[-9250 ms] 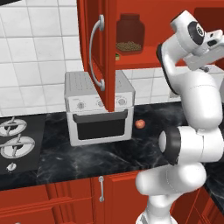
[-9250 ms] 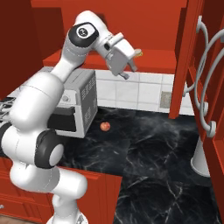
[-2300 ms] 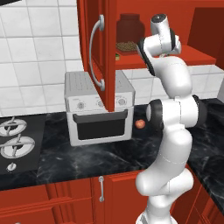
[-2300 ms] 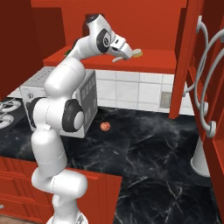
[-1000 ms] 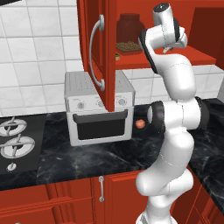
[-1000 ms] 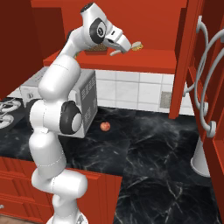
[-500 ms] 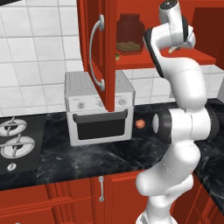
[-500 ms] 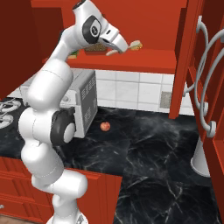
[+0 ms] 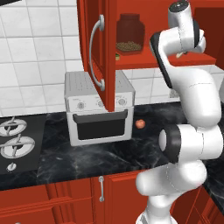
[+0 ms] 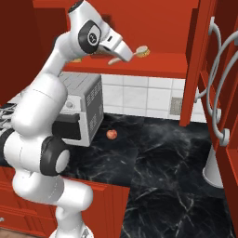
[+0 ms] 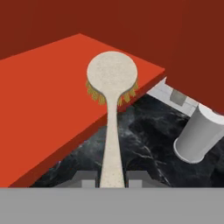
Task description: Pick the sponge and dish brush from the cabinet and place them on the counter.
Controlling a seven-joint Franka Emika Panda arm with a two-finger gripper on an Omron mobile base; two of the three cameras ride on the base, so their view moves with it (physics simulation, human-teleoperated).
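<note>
The dish brush (image 11: pixel 113 87) was in my gripper (image 11: pixel 113 180), its pale handle clamped between the two finger tips, and its round head with yellow bristles reached out over the front edge of the red shelf (image 11: pixel 48 92) of the cabinet (image 9: pixel 144 26). In the right base view the brush (image 10: pixel 139 51) stood at shelf height, well above the tabletop (image 10: pixel 158 158), so I judged this item lifted but not yet delivered. The sponge could not be identified with certainty; a small greenish object (image 9: pixel 117 55) sat on the shelf beside the brown jar (image 9: pixel 130 34), too small to name. On the tabletop stood a toaster oven (image 9: pixel 98 109), a small red fruit (image 9: pixel 140 124) and a white cylindrical holder (image 10: pixel 214 168). By my assessment, no item had been placed; both placements remained, and the sponge pick as well.
</note>
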